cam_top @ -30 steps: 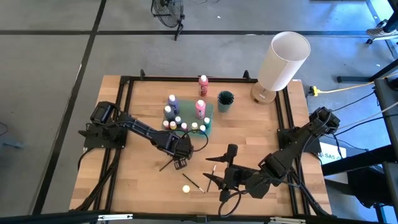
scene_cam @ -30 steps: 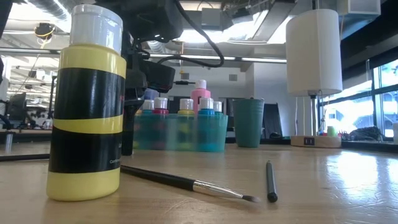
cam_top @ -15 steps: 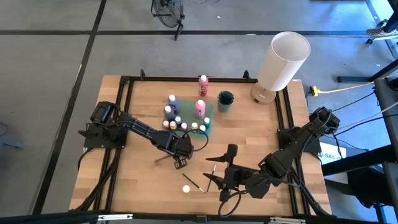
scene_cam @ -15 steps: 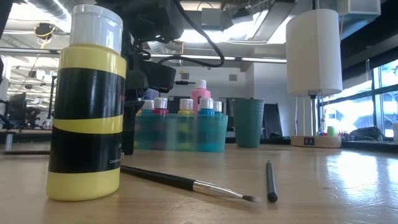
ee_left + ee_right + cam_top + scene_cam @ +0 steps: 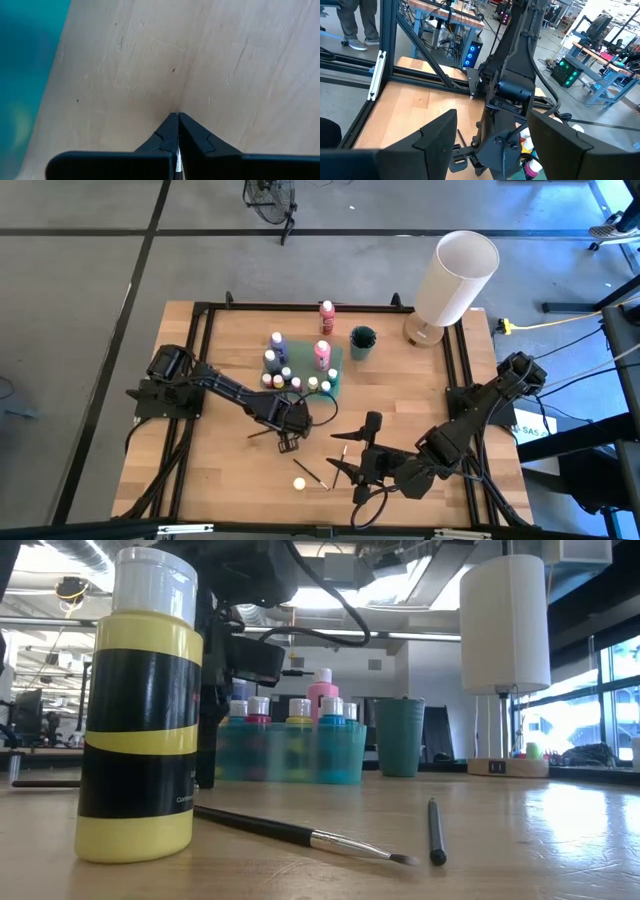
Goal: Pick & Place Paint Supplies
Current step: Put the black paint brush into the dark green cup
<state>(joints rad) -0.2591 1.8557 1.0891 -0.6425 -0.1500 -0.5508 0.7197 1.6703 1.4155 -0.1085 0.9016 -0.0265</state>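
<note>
My left gripper (image 5: 288,439) (image 5: 177,116) points down at the table's middle, just in front of the teal tray (image 5: 338,366), and is shut on a thin dark brush (image 5: 265,433). The brush sticks out toward the table's left edge and shows low in the low view (image 5: 45,783). My right gripper (image 5: 345,465) (image 5: 492,150) hangs open above the front right of the table, holding nothing. A yellow white-capped bottle (image 5: 298,482) (image 5: 140,710) stands upright near the front edge. Two more brushes (image 5: 312,474) (image 5: 343,452) lie flat on the wood beside it. My left gripper pinches the brush between its two fingers, near its end (image 5: 282,431) on the table's right. A thin pale sliver (image 5: 177,161) shows between the shut fingers. The fingers come from above and lie across the brush. The brush lies about level; whether it is clear of the wood I cannot tell.
The teal tray holds several small white-capped bottles (image 5: 290,375), a purple one and a taller pink one (image 5: 322,352). Behind it stand a pink bottle (image 5: 327,312), a teal cup (image 5: 362,340) and a big white cylinder (image 5: 455,280). Bare wood lies at the front left.
My left gripper has shut on the brush and rolled a little without leaving its place. The brush has swung about. Its free end has moved toward the far edge, so it now points at the table's left edge. The held end stayed put.
</note>
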